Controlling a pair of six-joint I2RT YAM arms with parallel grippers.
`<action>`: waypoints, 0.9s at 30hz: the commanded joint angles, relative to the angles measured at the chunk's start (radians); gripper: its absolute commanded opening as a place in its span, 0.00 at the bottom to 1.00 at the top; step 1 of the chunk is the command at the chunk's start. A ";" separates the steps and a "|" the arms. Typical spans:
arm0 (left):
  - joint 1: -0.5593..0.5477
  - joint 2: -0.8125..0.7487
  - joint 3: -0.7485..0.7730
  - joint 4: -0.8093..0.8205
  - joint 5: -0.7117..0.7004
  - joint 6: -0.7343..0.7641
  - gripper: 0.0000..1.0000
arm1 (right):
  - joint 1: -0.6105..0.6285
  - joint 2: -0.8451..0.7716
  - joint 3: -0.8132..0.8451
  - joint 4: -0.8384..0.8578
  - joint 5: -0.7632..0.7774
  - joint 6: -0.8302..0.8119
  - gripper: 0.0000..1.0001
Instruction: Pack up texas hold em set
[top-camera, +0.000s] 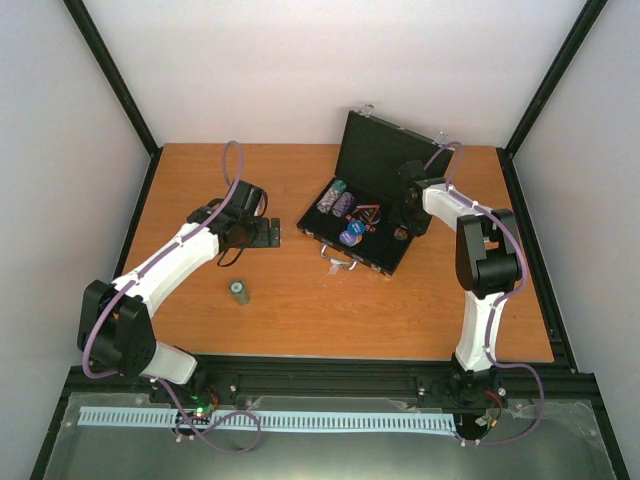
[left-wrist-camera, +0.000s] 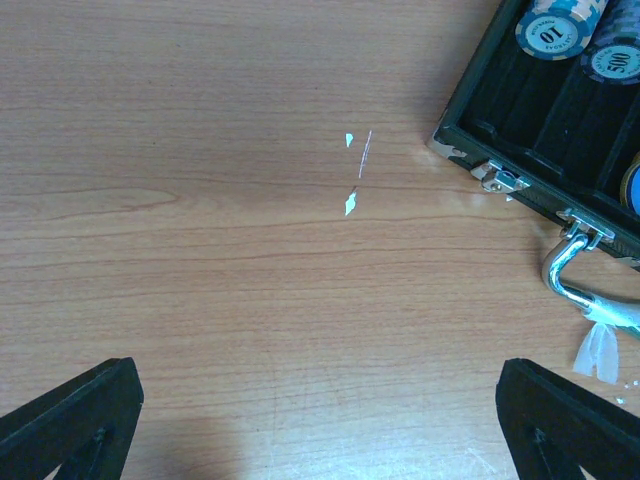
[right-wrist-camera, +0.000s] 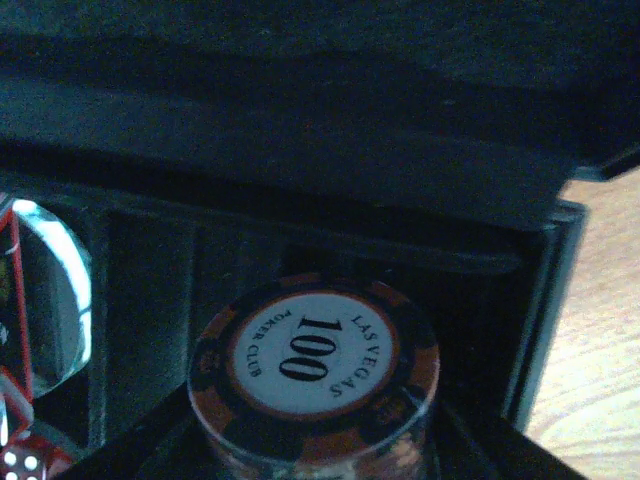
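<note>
The black case (top-camera: 385, 150) lies open right of the table's middle, its lid standing up at the back. Chip stacks (top-camera: 338, 200) fill its left slots; the left wrist view shows a blue "10" chip (left-wrist-camera: 550, 32) and a "500" chip (left-wrist-camera: 612, 62). My right gripper (top-camera: 405, 222) reaches into the case's right end. It is opening around an orange-and-black "100" chip stack (right-wrist-camera: 315, 360) in clear wrap, just above a slot. My left gripper (left-wrist-camera: 315, 385) hovers wide open over bare wood left of the case (left-wrist-camera: 520, 130). A greenish chip stack (top-camera: 239, 291) stands alone on the table.
The case's silver clasp (left-wrist-camera: 500, 180) and handle (left-wrist-camera: 565, 275) face the near edge. Red dice (right-wrist-camera: 20, 462) and a clear disc (right-wrist-camera: 50, 290) sit left of the "100" stack. The case wall (right-wrist-camera: 545, 300) stands close on its right. White walls enclose the table.
</note>
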 joint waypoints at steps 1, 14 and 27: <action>0.006 0.003 0.010 -0.003 -0.004 0.012 1.00 | -0.013 -0.030 0.028 -0.010 0.041 0.027 0.55; 0.007 -0.007 -0.006 -0.033 0.045 0.058 1.00 | 0.077 -0.144 0.084 -0.127 -0.051 -0.107 0.75; 0.009 -0.089 -0.077 -0.158 -0.002 -0.003 0.99 | 0.307 -0.083 0.113 -0.093 -0.167 -0.336 0.98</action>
